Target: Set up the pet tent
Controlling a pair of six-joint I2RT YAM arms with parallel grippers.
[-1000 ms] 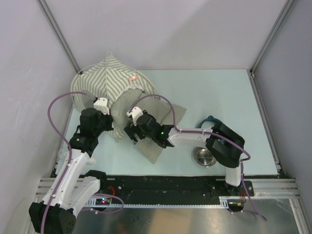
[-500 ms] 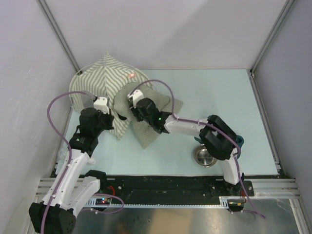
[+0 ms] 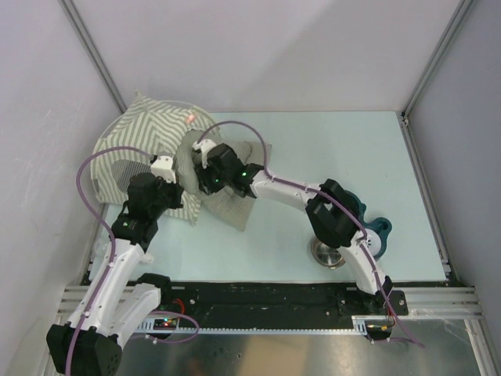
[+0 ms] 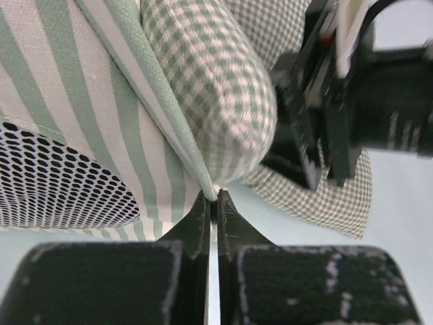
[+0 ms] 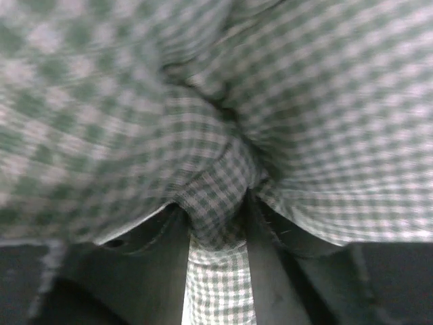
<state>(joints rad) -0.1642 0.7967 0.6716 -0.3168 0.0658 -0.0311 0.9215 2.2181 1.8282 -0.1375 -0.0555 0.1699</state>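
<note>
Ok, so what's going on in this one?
Both arms are working on fabric at the far left of the table. The left gripper is shut on a striped edge of the pet tent, which stands domed with its mesh window showing. The right gripper is clamped on a fold of the checked cushion, bunched up against the tent.

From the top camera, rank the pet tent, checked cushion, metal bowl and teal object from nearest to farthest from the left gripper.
1. pet tent, back left; the left gripper pinches its edge.
2. checked cushion, just right of that gripper.
3. metal bowl, near right.
4. teal object, farther right, past the bowl.
</note>
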